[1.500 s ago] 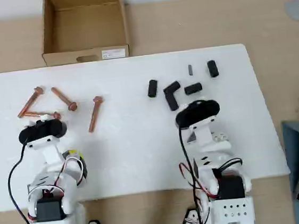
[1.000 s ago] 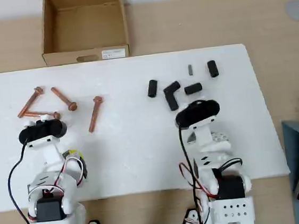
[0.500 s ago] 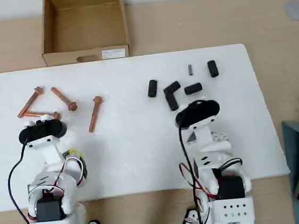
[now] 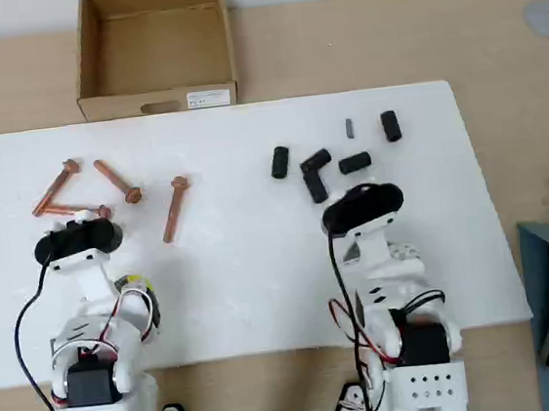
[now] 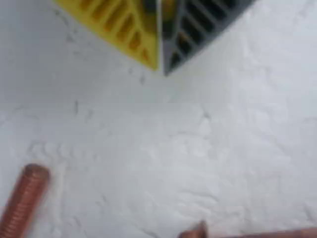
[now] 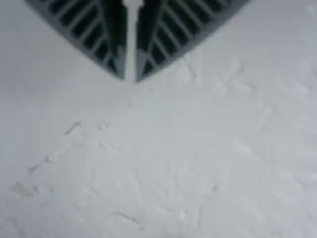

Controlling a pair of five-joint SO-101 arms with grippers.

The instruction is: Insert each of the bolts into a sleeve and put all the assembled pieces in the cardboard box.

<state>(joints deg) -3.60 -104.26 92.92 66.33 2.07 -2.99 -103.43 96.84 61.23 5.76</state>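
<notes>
- Bolts (image 4: 174, 208) (image 4: 117, 181) (image 4: 55, 188) (image 4: 74, 209) — four, copper-coloured.
- Sleeves (image 4: 280, 162) (image 4: 315, 160) (image 4: 315, 187) (image 4: 354, 164) (image 4: 390, 126) — five, short and black.
- One small grey pin (image 4: 349, 128).
- One cardboard box (image 4: 158, 102).
- Two robot arms (image 4: 77, 242) (image 4: 363, 208).

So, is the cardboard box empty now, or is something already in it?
Empty: in the high view the floor of the cardboard box is bare brown card.

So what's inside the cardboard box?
The cardboard box is open on top, and just its bare brown floor shows. The bolts and sleeves lie outside on the white mat. The box's front wall hides a strip of floor behind it.
</notes>
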